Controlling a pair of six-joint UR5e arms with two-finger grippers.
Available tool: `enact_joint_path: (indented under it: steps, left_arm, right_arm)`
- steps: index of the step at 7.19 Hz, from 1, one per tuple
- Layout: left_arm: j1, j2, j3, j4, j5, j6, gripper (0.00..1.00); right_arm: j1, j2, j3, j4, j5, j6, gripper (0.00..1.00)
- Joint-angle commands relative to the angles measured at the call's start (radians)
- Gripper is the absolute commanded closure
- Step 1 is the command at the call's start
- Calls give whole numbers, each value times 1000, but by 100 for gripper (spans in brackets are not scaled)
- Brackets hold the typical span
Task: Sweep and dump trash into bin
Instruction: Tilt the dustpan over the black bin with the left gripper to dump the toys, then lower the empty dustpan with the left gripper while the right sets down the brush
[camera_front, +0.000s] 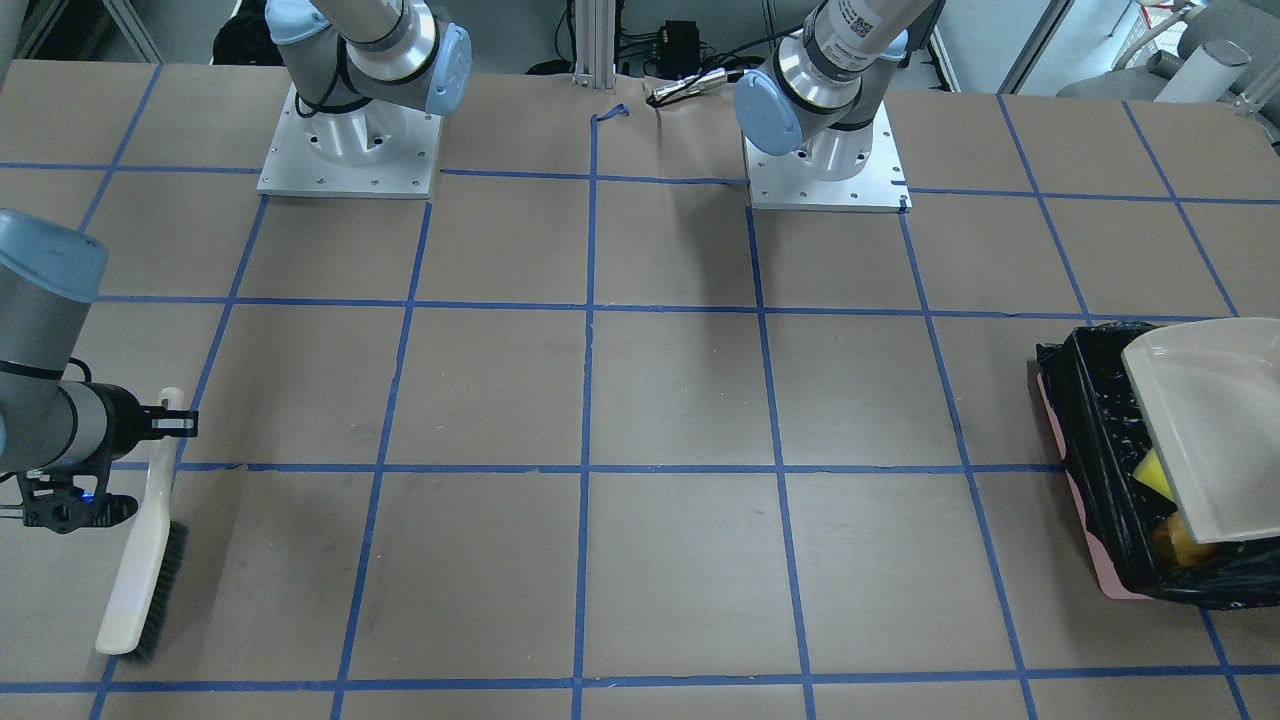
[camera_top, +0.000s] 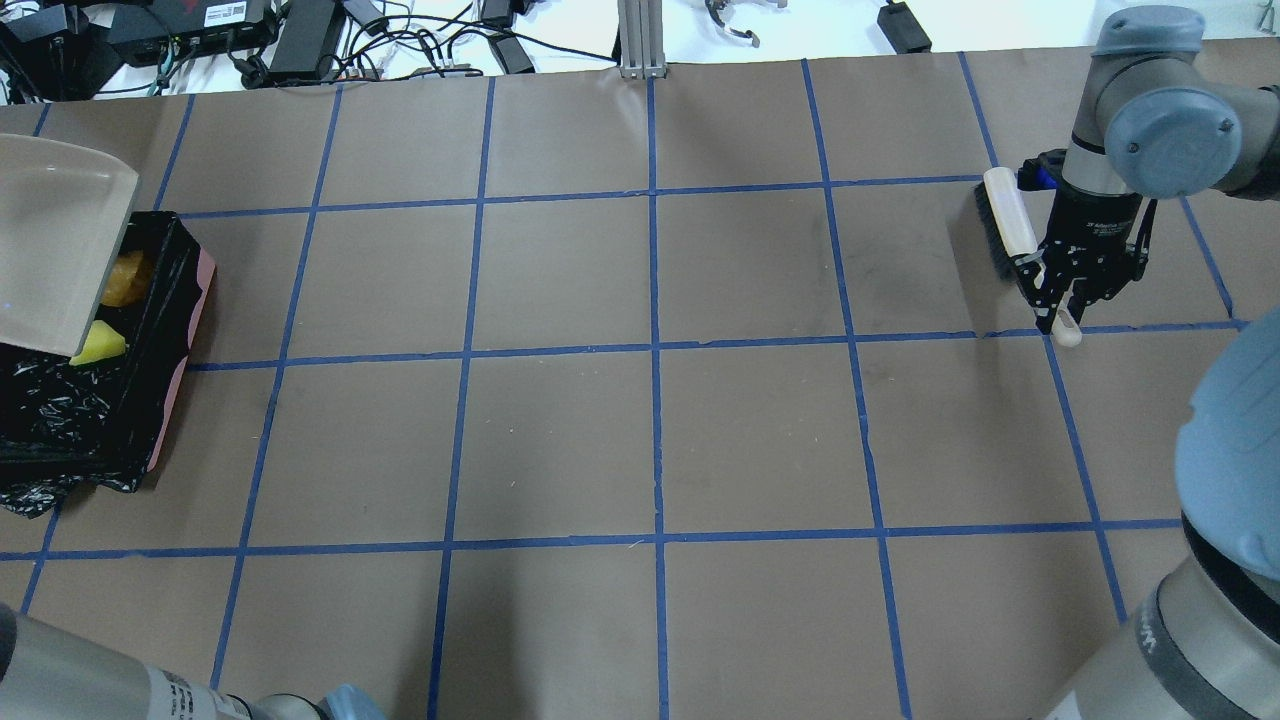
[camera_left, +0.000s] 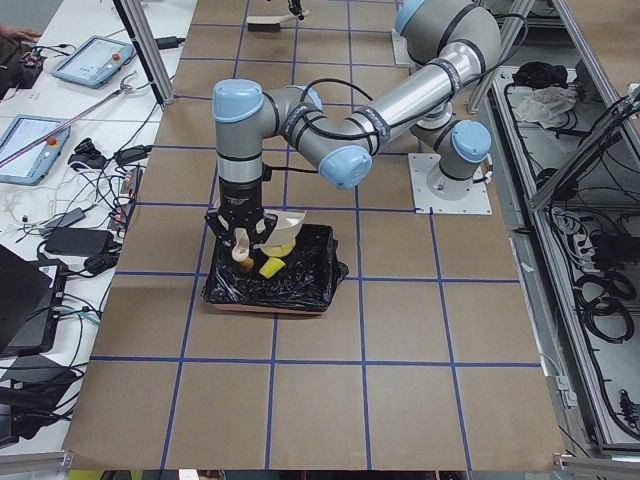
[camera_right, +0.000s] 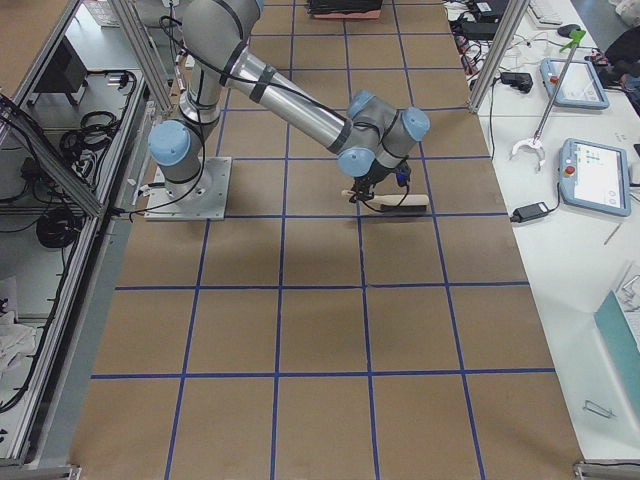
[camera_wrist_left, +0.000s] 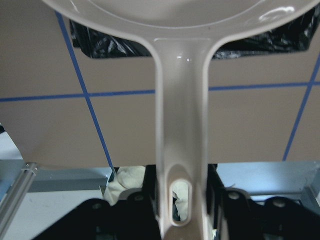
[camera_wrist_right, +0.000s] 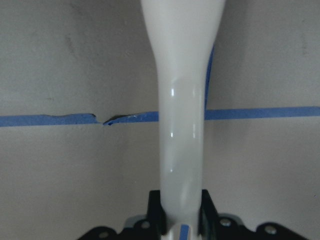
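The bin (camera_top: 185, 330), pinkish with a black bag lining, sits at the table's left end, and it also shows as bin (camera_front: 1090, 440). Trash lies inside it: a golden-brown lump (camera_top: 126, 280) and a yellow sponge (camera_top: 100, 346). A cream dustpan (camera_top: 50, 240) hangs tilted over the bin. In the left wrist view my left gripper (camera_wrist_left: 182, 200) is shut on the dustpan handle (camera_wrist_left: 181, 125). At the far right, my right gripper (camera_top: 1062, 300) is shut on the handle of a white brush (camera_top: 1005, 225), whose dark bristles rest on the table. The brush handle (camera_wrist_right: 182, 100) fills the right wrist view.
Brown paper with a blue tape grid (camera_top: 655, 350) covers the table. Both arm bases (camera_front: 350, 150) stand at the robot's edge. Cables and power bricks (camera_top: 300, 40) lie beyond the far edge. In the side view, tablets (camera_left: 95, 60) rest on a bench.
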Motion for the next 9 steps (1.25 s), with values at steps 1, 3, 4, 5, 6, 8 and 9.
enact_joint_path:
  steps: [1,3,4,5,6,8,9]
  left_arm:
    - [-111,23,-37,-96,-98,-160,100]
    - [-309,37,-47,-108,-100,-366,100]
    - [-372,7,-50,-108,-102,-423,100]
    - [-427,-29,-61,-108,-99,-498,100]
    - [-454,-85,-58,-104,-100,-515,100]
    - [-491,-209,-7,-96,-80,-567,100]
    - [-505,-245,-4,-96,-80,-566,100]
  right_arm:
    - [0,0,1,-2,0,0,77]
    - [0,0,1,-3,0,0,70]
    - [0,0,1,-2,0,0,65]
    - [0,0,1,0,0,-2,53]
    - [0,0,1,1,0,-3,44]
    - [0,0,2,0,3,-5,29]
    - [0,0,2,1,0,-6,29]
